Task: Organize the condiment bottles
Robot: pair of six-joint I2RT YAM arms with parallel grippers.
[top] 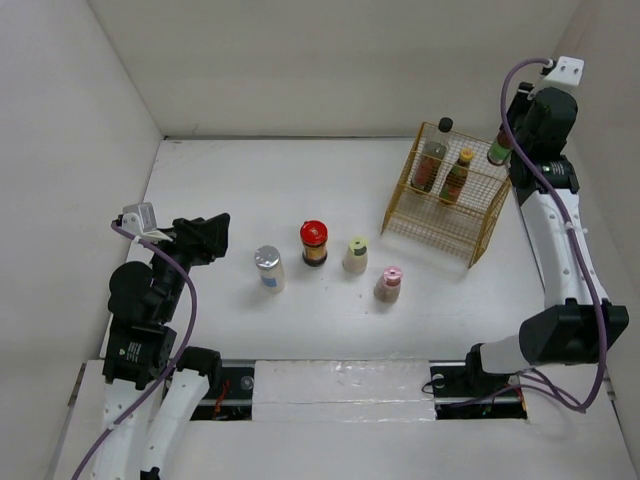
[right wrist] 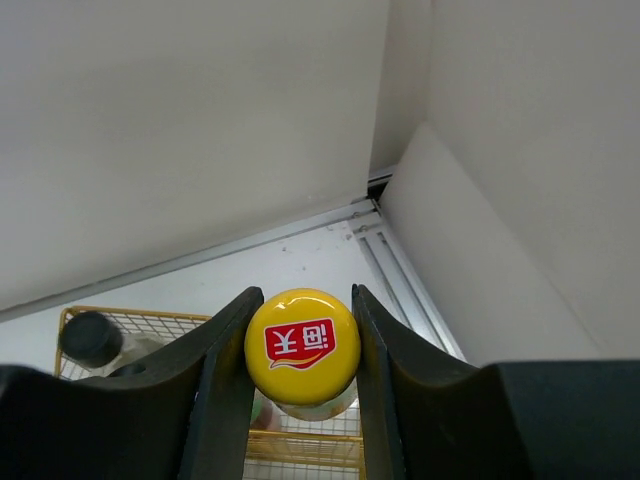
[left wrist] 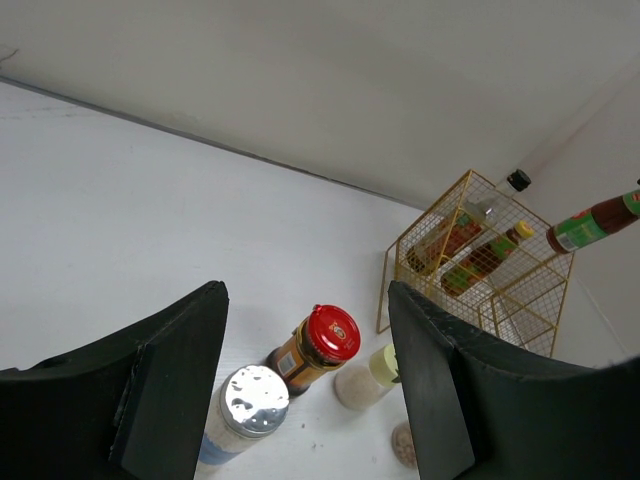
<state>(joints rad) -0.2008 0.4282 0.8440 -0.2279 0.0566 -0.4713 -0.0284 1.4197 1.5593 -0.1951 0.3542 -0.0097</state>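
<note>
My right gripper (right wrist: 302, 340) is shut on the yellow cap (right wrist: 302, 345) of a sauce bottle (top: 497, 151) and holds it in the air above the right end of the gold wire basket (top: 478, 234). Inside the basket stand a tall clear black-capped bottle (top: 434, 158) and a yellow-capped bottle (top: 457, 176). Four bottles stand in a row on the table: silver cap (top: 268, 268), red cap (top: 314, 242), pale-green cap (top: 356, 253) and pink cap (top: 389, 283). My left gripper (top: 207, 241) stands open and empty, left of the silver-capped jar (left wrist: 246, 403).
White walls enclose the table on the left, back and right. The right arm (top: 555, 250) runs along the right wall beside the basket. In the left wrist view the held bottle (left wrist: 590, 222) hangs tilted above the basket (left wrist: 400, 262).
</note>
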